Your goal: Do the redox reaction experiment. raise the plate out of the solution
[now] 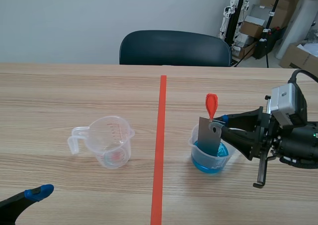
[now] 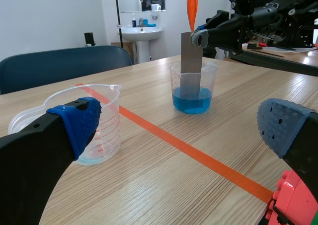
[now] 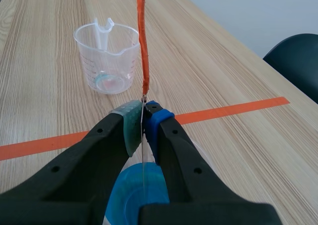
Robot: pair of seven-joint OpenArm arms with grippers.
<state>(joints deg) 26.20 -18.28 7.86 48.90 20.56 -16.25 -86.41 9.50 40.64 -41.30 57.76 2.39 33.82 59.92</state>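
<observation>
The wooden table (image 1: pixel 74 86) bears a measuring cup (image 1: pixel 110 141) and a beaker (image 1: pixel 212 165).

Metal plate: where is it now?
Scene view, right of the tape line: the plate stands in the cup of blue liquid, its upper edge pinched in the right tool.

grey plate (image 1: pixel 208 135) upright, btm in blue soln (image 1: pixel 207 164)

Jaws of right arm (image 1: pixel 293 145) clamp the plate (image 1: pixel 207 135); left arm (image 1: pixel 11 207) low, jaws apart.
</observation>
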